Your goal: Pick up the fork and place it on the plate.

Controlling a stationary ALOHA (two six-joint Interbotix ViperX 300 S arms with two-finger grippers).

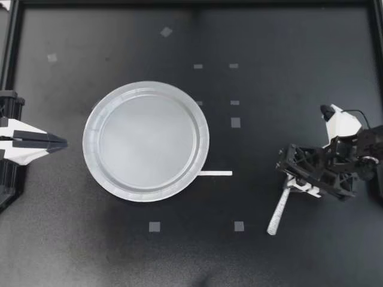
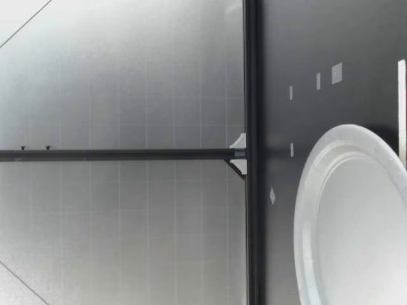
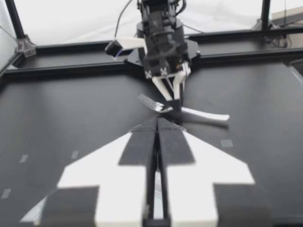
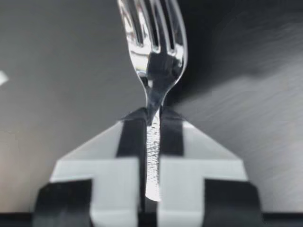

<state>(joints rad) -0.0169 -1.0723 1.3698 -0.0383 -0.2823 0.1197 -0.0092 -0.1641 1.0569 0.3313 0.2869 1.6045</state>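
A shiny silver fork (image 1: 276, 214) is at the right of the table, and my right gripper (image 1: 292, 183) is shut on it near its neck, so the handle sticks out toward the front edge. In the right wrist view the fork (image 4: 154, 47) runs between the fingers with its tines ahead of them. The left wrist view shows the right gripper (image 3: 171, 105) pointing down, the fork (image 3: 151, 101) held roughly level and low over the table. The white paper plate (image 1: 91, 140) lies left of centre with nothing on it. My left gripper (image 1: 60, 142) is shut at the left edge, holding nothing.
A white strip (image 1: 215, 173) lies on the table against the plate's right rim. Small grey tape squares (image 1: 236, 122) dot the black mat. A black frame rail (image 2: 251, 152) borders the table. The low view shows the plate (image 2: 305, 210) and no gripper.
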